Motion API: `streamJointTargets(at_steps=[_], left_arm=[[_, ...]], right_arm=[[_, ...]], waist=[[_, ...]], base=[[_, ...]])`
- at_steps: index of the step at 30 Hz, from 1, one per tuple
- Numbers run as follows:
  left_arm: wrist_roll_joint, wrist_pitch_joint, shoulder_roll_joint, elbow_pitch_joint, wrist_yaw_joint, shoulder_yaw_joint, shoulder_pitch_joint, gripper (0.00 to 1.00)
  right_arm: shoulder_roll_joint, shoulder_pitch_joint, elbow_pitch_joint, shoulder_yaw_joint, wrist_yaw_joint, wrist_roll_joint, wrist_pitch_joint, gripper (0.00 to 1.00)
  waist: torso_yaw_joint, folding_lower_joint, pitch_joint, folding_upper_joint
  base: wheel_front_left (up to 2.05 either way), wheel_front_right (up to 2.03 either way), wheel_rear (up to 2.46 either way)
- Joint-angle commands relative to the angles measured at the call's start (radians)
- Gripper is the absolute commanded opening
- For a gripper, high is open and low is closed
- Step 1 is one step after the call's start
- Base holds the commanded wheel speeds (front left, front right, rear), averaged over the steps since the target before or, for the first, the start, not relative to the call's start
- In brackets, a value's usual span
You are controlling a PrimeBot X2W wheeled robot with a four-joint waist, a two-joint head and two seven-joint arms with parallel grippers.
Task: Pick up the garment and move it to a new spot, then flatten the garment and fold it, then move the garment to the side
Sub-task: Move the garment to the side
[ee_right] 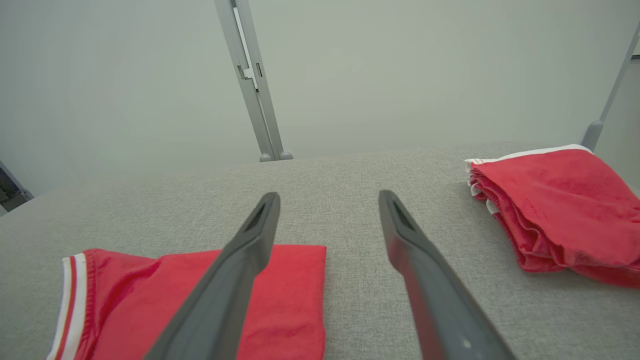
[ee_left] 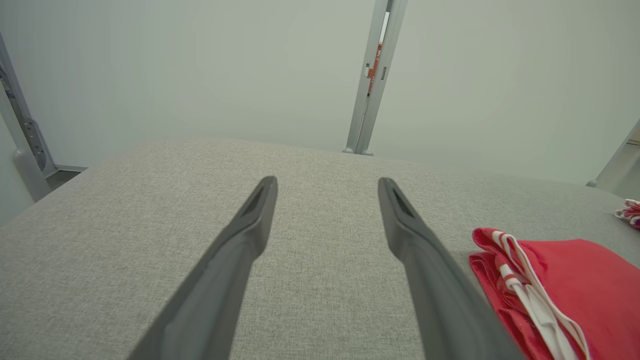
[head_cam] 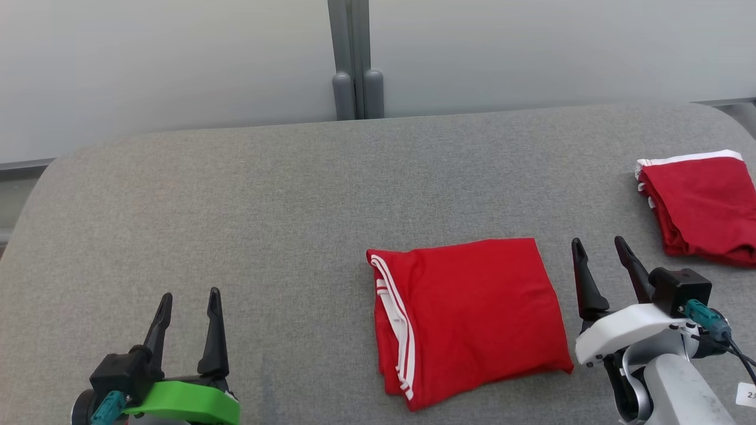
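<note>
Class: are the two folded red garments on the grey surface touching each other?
Apart. The head view shows bare grey surface between the middle folded garment and the folded garment at the right edge.

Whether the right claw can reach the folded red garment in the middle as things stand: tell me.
Probably yes. The right claw stands open just right of the folded red garment, with only bare grey padded surface between them. The second red garment lies farther right, out of the way.

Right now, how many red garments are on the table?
2. One folded garment lies front centre, beside the right gripper; the second garment sits far right, partly out of frame.
</note>
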Motion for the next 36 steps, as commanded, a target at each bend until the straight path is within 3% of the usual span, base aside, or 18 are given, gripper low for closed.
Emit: streamJointTargets(at_steps=[1, 7, 13, 19, 30, 36], left_arm=[[0.002, 0.000, 0.002, -0.003, -0.003, 0.003, -0.010, 1.00], [-0.001, 0.000, 0.002, -0.015, -0.003, -0.005, -0.015, 1.00], [-0.017, 0.000, 0.002, -0.026, -0.003, -0.018, -0.020, 1.00], [-0.025, 0.000, 0.002, -0.028, -0.002, -0.035, -0.035, 1.00], [-0.012, 0.000, 0.002, -0.031, -0.002, -0.043, -0.061, 1.00], [-0.012, 0.000, 0.002, -0.030, -0.002, -0.056, -0.072, 1.00]], right_arm=[[0.002, -0.009, 0.004, -0.003, -0.002, -0.004, -0.004, 1.00], [-0.004, -0.024, -0.008, 0.004, -0.002, 0.010, 0.034, 1.00], [-0.019, -0.044, 0.013, 0.015, -0.001, 0.037, 0.224, 1.00], [-0.010, -0.056, 0.060, 0.011, -0.002, 0.051, 0.333, 1.00], [0.012, -0.073, 0.172, 0.010, -0.002, 0.057, 0.362, 1.00], [0.022, -0.075, 0.269, 0.060, -0.001, 0.070, 0.454, 1.00]], waist=[[0.000, 0.0000, 0.002, -0.0001], [0.006, 0.0000, 0.012, -0.0001], [0.019, 0.0000, 0.042, -0.0001], [0.039, 0.0000, 0.079, -0.0001], [0.083, 0.0000, 0.132, -0.0001], [0.106, 0.0000, 0.145, -0.0001]], base=[[0.00, 0.00, 0.00], [0.00, 0.00, 0.00], [0.00, 0.00, 0.00], [0.00, 0.00, 0.00], [0.00, 0.00, 0.00], [0.00, 0.00, 0.00]])
